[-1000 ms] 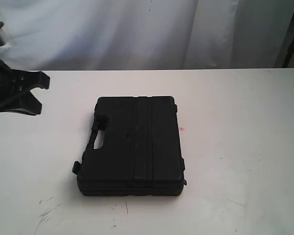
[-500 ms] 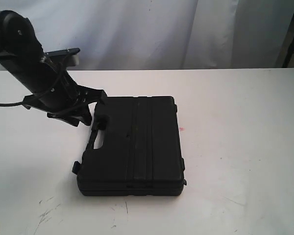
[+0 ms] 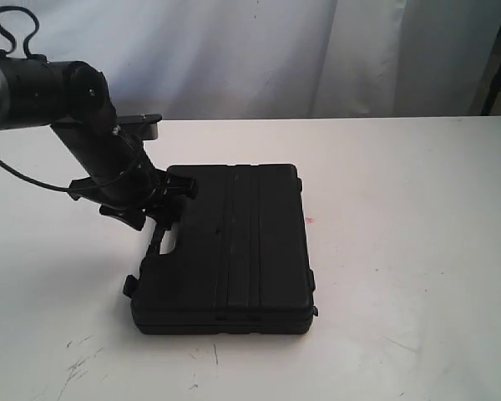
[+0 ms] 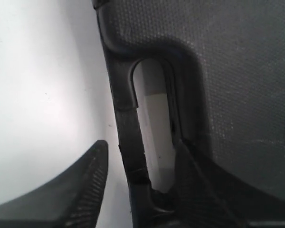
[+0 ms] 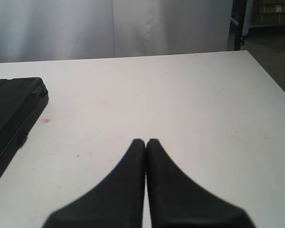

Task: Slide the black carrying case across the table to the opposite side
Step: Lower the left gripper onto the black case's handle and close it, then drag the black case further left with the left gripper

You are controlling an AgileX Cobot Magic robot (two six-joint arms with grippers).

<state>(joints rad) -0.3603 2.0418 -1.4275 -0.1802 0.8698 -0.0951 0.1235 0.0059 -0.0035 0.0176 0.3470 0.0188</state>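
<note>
Two tools show, and they look different. The left tool (image 3: pixel 161 205) is partly open at the far left corner of the black carrying case (image 3: pixel 234 251). One finger (image 4: pixel 85 185) is outside the handle (image 4: pixel 126 123) and not touching it. The other finger is on the case side of the handle. The case lies flat and shut near the middle of the white tabletop (image 3: pixel 401 276), with its handle facing left. The right tool (image 5: pixel 146 142) is pressed tight together, holds nothing, and hangs over bare tabletop, apart from the case. A tiny red spot (image 3: pixel 310 220) sits just beside the case's right edge. Dark scuff marks (image 3: pixel 79 363) show near the front left.
</note>
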